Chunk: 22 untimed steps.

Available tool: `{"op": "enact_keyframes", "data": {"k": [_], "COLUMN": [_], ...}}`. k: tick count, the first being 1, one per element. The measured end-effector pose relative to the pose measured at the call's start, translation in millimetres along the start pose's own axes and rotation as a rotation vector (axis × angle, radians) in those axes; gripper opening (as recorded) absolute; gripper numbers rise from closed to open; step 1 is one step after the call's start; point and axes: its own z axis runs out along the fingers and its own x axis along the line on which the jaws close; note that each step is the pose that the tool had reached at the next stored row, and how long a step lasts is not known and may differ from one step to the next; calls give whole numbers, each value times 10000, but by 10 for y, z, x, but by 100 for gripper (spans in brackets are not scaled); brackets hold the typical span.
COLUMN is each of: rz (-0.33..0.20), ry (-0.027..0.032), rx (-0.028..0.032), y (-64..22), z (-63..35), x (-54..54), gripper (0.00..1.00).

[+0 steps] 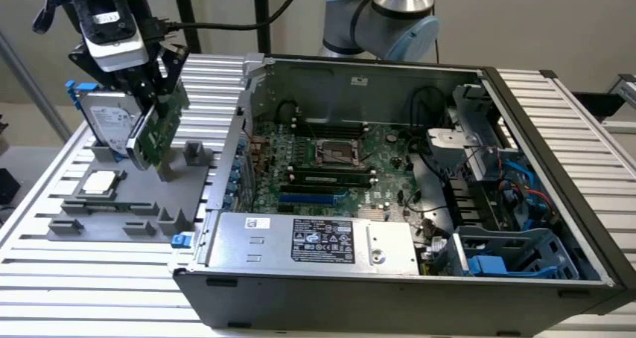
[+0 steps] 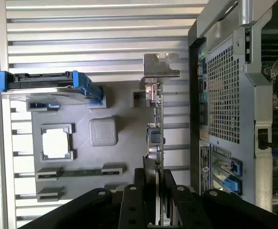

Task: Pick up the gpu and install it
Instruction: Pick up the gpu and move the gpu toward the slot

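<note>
Gripping the gpu [image 1: 164,126] by one end, the hand [image 1: 154,92] clamped on it, long axis pointing toward 12 o'clock; open computer case [image 1: 298,293] off at 3 o'clock.

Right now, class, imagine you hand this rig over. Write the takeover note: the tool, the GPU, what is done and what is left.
Tool: shut on the gpu, gripping its upper edge.
Gpu: held on edge over the grey holder tray, beside the hard drive and outside the open computer case. I cannot tell whether it has cleared its slot in the tray.
Done: the gpu is grasped.
Left: the gpu is not yet in the case and not installed.
</note>
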Motion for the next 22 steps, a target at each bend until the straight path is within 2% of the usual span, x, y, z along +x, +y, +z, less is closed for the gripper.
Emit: {"op": "enact_keyframes", "data": {"k": [5,12,16,18,22], "rz": [-11,-14,-12,-9,-6], "ry": [10,46,104,143,218], "rx": [0,-7,-3,-3,2], "y": [12,1,-10,-11,-11], "z": [-219,-529,-695,-732,-743], "x": [-132,-449,-639,-731,-916], "gripper": [0,0,0,0,0]}}
